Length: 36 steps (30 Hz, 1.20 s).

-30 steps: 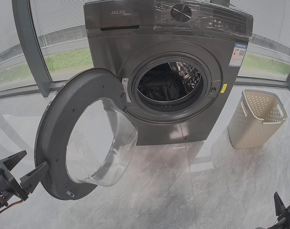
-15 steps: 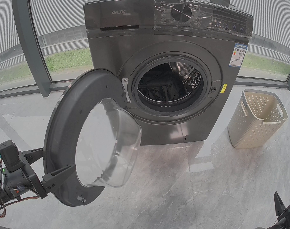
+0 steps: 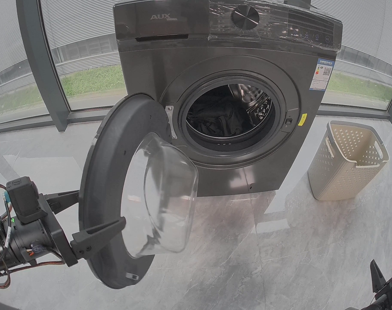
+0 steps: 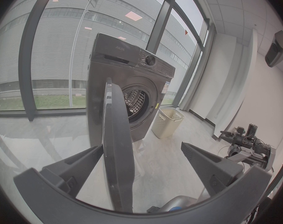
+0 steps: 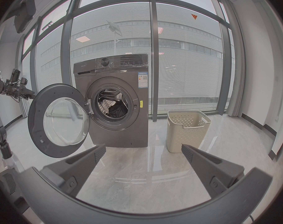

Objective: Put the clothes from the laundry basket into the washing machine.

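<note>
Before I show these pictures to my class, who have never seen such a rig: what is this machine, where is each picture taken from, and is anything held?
It is a robot with two arms. One picture comes from a camera on its head, the others from its wrists, looking out between each end effector's fingers. On the floor stand a dark grey front-loading washing machine, dark clothes in its drum, and a cream perforated plastic laundry basket. The open left end effector straddles the edge of the machine's round windowed door; the right end effector is open, holding nothing.
</note>
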Motion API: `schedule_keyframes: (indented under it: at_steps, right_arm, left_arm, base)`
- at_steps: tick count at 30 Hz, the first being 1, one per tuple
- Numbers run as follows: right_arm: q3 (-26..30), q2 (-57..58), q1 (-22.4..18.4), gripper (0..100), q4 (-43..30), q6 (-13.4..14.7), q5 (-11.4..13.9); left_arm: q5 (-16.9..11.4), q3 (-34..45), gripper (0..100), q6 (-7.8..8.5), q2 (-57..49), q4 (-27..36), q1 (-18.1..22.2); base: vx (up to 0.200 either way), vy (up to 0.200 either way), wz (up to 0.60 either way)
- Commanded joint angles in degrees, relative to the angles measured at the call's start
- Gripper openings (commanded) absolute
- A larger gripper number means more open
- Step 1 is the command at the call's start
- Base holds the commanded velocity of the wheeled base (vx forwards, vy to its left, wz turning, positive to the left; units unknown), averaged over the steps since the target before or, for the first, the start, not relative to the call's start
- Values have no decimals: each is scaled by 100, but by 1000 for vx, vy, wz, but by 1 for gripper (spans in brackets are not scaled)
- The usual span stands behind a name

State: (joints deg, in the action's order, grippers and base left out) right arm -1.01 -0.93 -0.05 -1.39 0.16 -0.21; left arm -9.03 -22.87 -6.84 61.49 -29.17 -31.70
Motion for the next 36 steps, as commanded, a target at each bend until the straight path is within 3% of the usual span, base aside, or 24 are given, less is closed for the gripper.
schedule_keyframes:
  at_steps: [1, 6, 13, 16, 18, 20, 25, 36]
  right_arm:
    - [57, 75, -4, 100, -2, 2, 3]
    - [57, 75, 5, 100, -2, 2, 3]
    - [48, 75, 5, 100, -2, 2, 3]
    - [57, 75, 5, 100, -2, 2, 3]
    - [57, 75, 5, 100, -2, 2, 3]
    - [57, 75, 5, 100, -2, 2, 3]
    - [57, 75, 5, 100, -2, -7, 3]
    - [57, 75, 5, 100, -2, 2, 3]
  left_arm:
    - [-46, -279, 100, -10, 408, -27, -452]
    - [-28, -244, 100, -186, 469, -379, -671]
    - [33, 81, 100, -186, -375, -467, -645]
    - [253, 239, 100, -169, -902, -370, -460]
    - [534, 318, 100, -98, -1025, -238, -109]
    - [613, 327, 100, -2, -963, -115, 137]
    - [666, 169, 100, 174, -5, -133, 190]
    - [851, -543, 100, 183, 2007, -1231, 181]
  base:
    - [0, 0, 0]
    - [0, 0, 0]
    - [0, 0, 0]
    - [0, 0, 0]
    - [0, 0, 0]
    - [0, 0, 0]
    - [0, 0, 0]
    - [0, 0, 0]
